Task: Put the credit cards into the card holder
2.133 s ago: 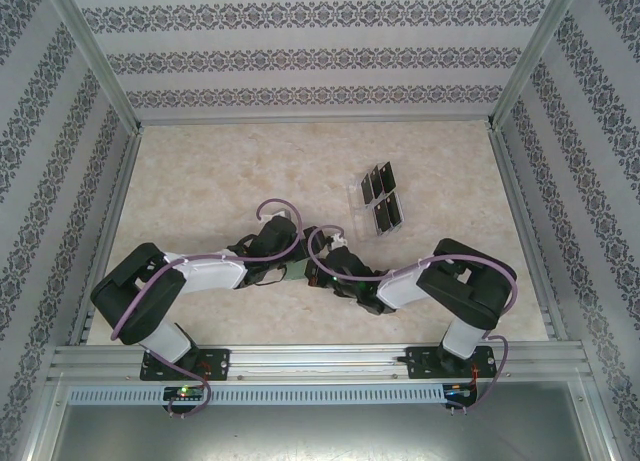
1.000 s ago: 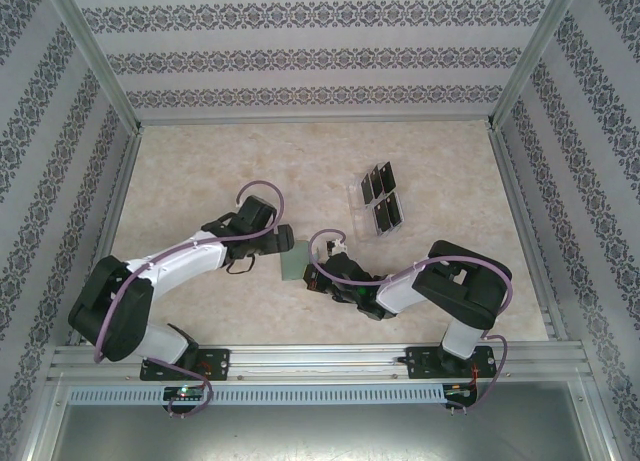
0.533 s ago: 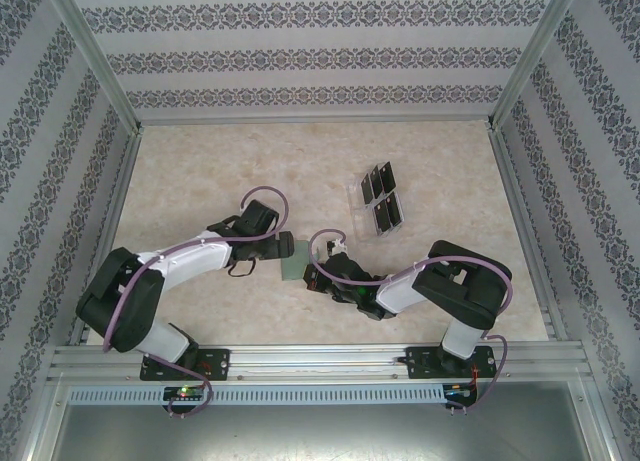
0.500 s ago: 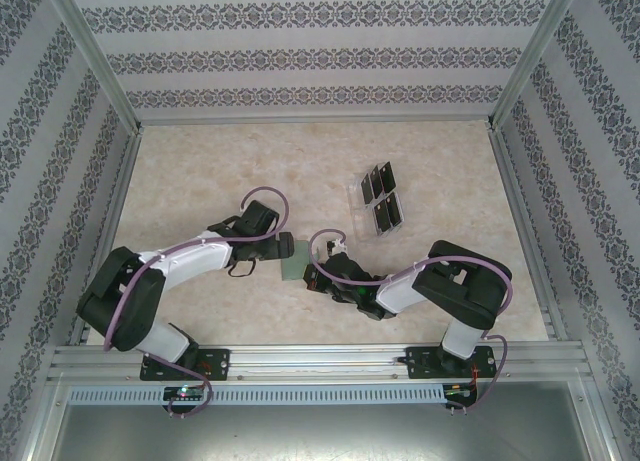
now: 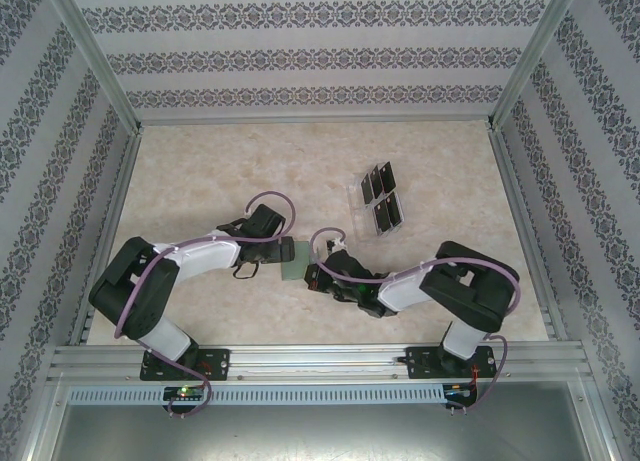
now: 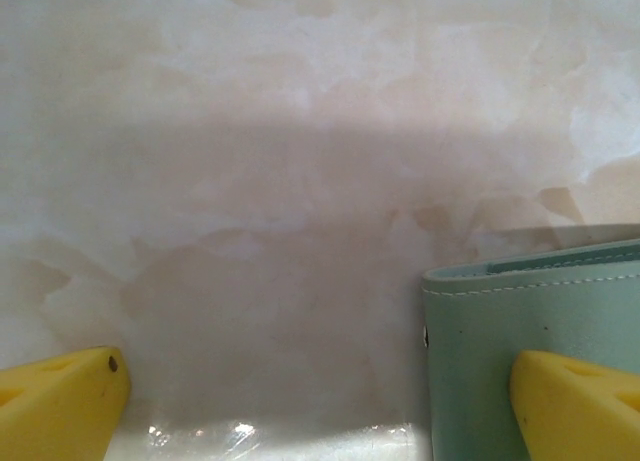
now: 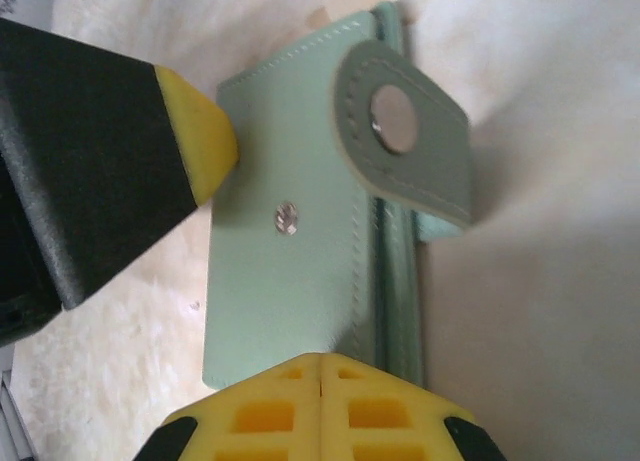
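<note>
The sage-green card holder (image 5: pixel 295 268) lies flat on the table between my two grippers. In the left wrist view my left gripper (image 6: pixel 318 406) is open low over the table, and its right fingertip (image 6: pixel 575 401) is over the card holder's (image 6: pixel 530 331) left edge. My right gripper (image 7: pixel 320 366) is shut, its yellow tips together at the near edge of the card holder (image 7: pixel 285 291), whose snap strap (image 7: pixel 400 131) is flipped open. The left gripper's (image 5: pixel 284 249) yellow-tipped finger (image 7: pixel 195 146) hovers over the holder's far corner. Black credit cards (image 5: pixel 381 197) stand in a clear tray farther back.
The clear slotted tray (image 5: pixel 356 193) sits right of centre, behind the right gripper (image 5: pixel 313 277). Aluminium frame rails and patterned walls bound the marbled table (image 5: pixel 200 171) on three sides. Open table surface lies to the left and far side.
The left arm has folded in and its open gripper has moved left and down to the card holder's edge. The right arm and the holder have barely moved.
</note>
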